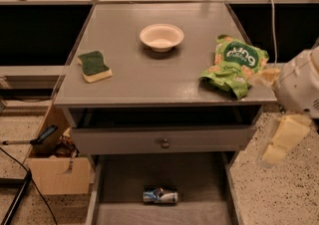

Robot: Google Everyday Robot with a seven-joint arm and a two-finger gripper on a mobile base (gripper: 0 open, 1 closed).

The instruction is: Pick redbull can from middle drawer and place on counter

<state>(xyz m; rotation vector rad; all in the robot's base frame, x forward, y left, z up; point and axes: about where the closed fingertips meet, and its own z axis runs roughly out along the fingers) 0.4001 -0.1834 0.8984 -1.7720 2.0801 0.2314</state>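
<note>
Sponge (94, 65) lies at the left of the counter (149, 82). The redbull can (160, 195) lies on its side, mid-floor in the open middle drawer (204, 181). The gripper (279, 142) hangs well to the right, off the cabinet and clear of the can; it is fully open. Advised: descend from above and take the can across its width.

White rounded arm (300, 83), pale-yellow gripper (280, 139) at right edge.

Robot lab, its tool (273, 153) right of the counter (149, 77)
</note>
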